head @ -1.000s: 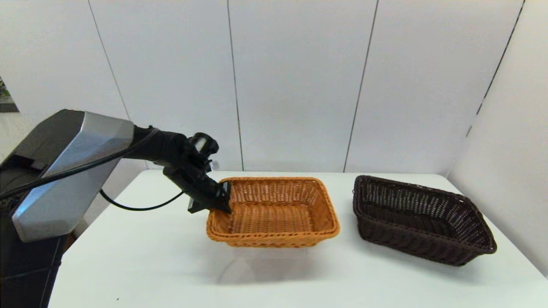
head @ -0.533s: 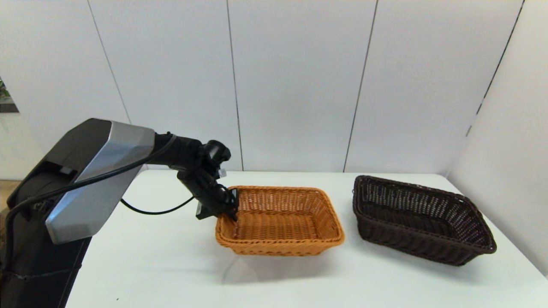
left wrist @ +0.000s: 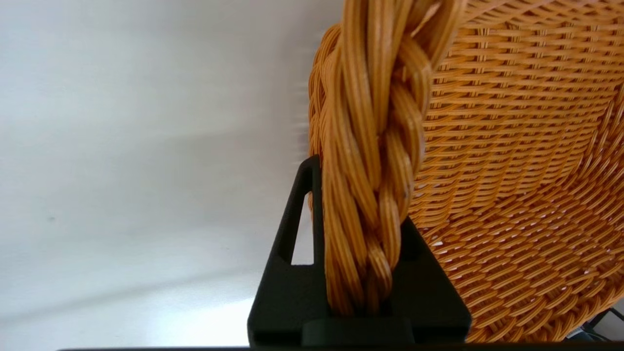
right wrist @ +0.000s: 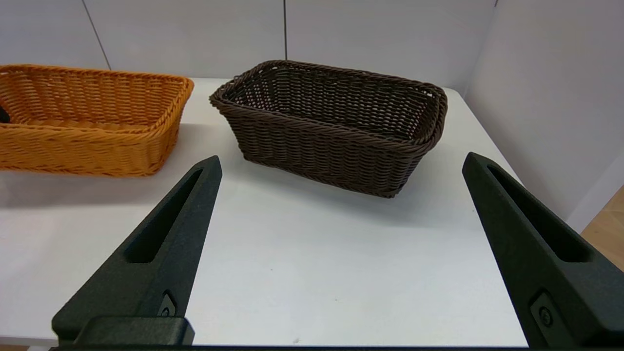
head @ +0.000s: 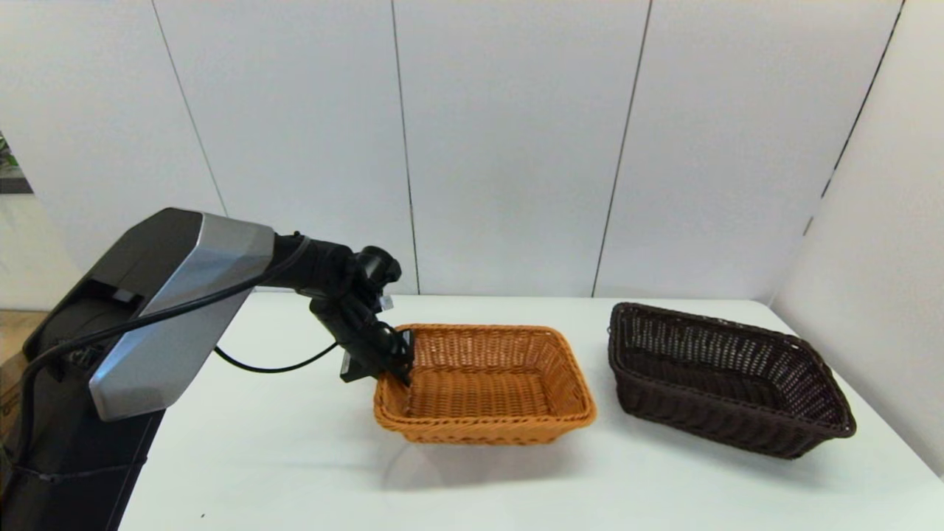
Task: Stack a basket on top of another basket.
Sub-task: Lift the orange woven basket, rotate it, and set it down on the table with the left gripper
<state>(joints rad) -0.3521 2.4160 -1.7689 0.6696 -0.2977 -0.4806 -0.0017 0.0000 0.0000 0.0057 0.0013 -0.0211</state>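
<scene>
A: Head view: the left gripper (head: 398, 361) has its jaws clamped on the orange basket's (head: 483, 383) left rim; the dark basket (head: 726, 380) sits to its right on the surface (head: 295, 457).

B: One-sided grip; the basket could tilt or slip. The right gripper (right wrist: 336, 243) hangs wide open, empty.

No text, label, brand, number or sign is being shown legibly on anything in these views.

Tan basket (head: 483, 387) sits left of dark basket (head: 726, 380).
</scene>
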